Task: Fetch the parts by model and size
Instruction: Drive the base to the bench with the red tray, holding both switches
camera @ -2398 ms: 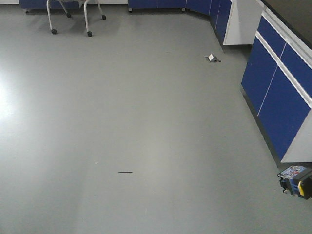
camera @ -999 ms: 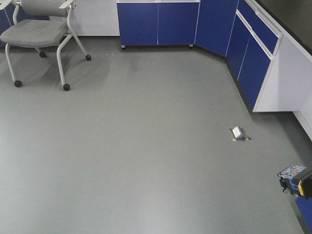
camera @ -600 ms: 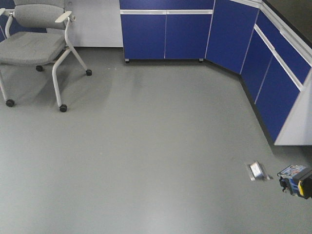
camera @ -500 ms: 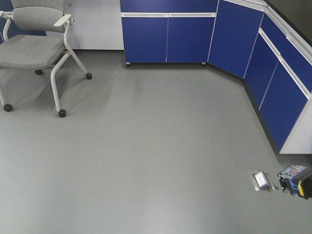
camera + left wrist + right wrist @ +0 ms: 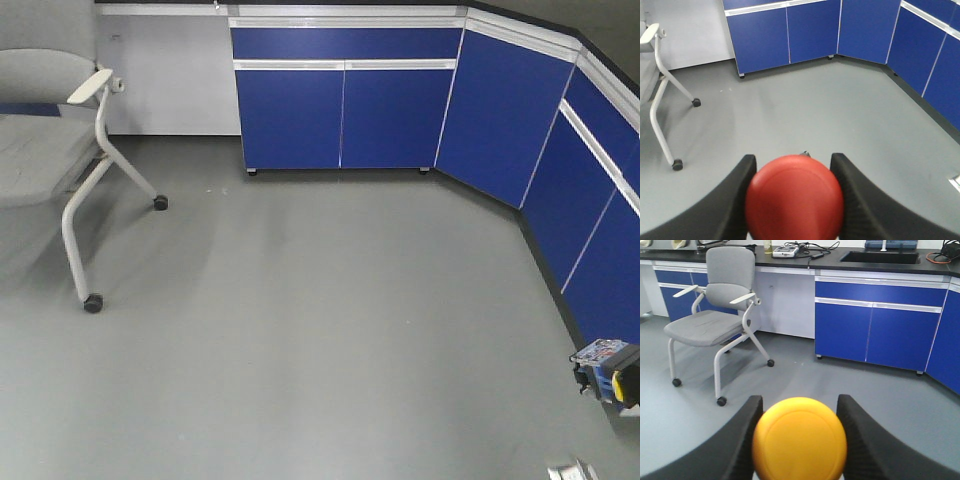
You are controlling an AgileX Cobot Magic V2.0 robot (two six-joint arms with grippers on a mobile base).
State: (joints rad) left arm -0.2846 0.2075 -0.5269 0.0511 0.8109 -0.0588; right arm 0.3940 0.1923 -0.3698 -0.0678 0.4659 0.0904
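1. While both arms hang over the floor (image 5: pixel 300 320), smooth grey sheeting with a dull sheen spreads wide ahead. It runs to the blue cabinets (image 5: pixel 340 110), which close off the far side and turn along the right wall at an angled corner.
2. At the left edge stands a chair (image 5: pixel 60 150) with pale tubular legs, small black castors and a grey padded seat. It is well apart from the cabinets, with open floor between them.
3. A small metal floor plate (image 5: pixel 572 470) is cut off by the bottom edge of the front view, near the right-hand cabinets. A small dark, blue and yellow item (image 5: pixel 605 372) sits at the right edge; what it is cannot be told.
4. The left fingers (image 5: pixel 725 205), two dark, matte, curved shapes, are clamped on the red-capped switch (image 5: pixel 795 197), one against each side of its cap. The cap is round, smooth and slightly domed, and blurred by closeness. It hides the body below.
5. The right fingers (image 5: pixel 865 440) grip the yellow-capped switch (image 5: pixel 800 440) the same way, pressing on both flanks. Its round cap has a faint ring near the rim, and the base is hidden.
6. From the right wrist, the counter (image 5: pixel 840 262) shows a dark top with a pale front band above flat blue doors. A sink (image 5: pixel 880 257) is set into it, and a small device with cables (image 5: pixel 785 251) lies on it behind the chair.
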